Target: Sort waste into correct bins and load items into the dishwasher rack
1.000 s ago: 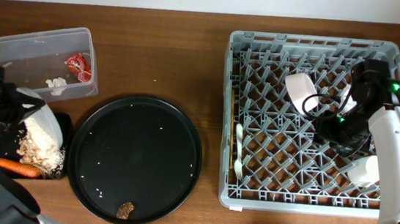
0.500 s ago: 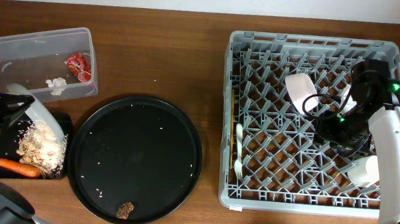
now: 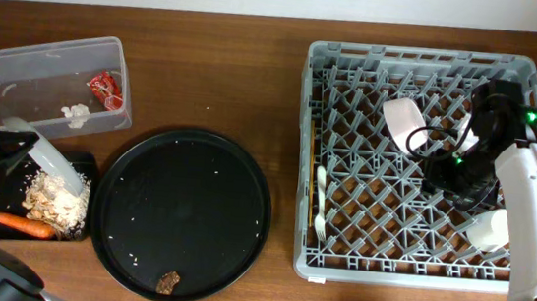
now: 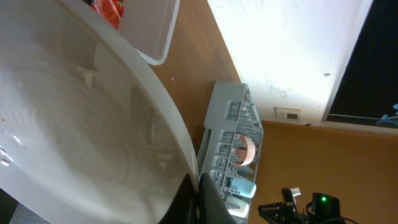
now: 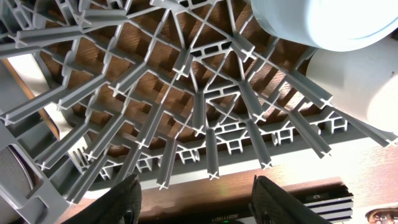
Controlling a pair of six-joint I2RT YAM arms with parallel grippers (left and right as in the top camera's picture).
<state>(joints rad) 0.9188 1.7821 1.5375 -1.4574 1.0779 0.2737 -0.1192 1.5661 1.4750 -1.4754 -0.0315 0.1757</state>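
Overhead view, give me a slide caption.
Left gripper holds the plate tilted over the black tray of food scraps; right gripper open above the dishwasher rack.

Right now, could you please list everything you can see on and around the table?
table: 1, brown wood
dishwasher rack: 1, grey, right side
bowl: 1, pinkish-white, in rack
fork: 1, white plastic, rack's left part
light-blue cup: 1, in rack
cream-white cup: 1, rack's right part
round tray: 1, black, centre
lump: 1, brown, on round tray
tub: 1, clear, back left
wrapper: 1, red, in tub
tissue: 1, white, in tub
shallow tray: 1, black, front left
food scraps: pile, beige, in shallow tray
carrot: 1, orange, in shallow tray
plate: 1, grey-white, tilted over shallow tray
left gripper: shut on plate's rim
right gripper: open, empty, over rack
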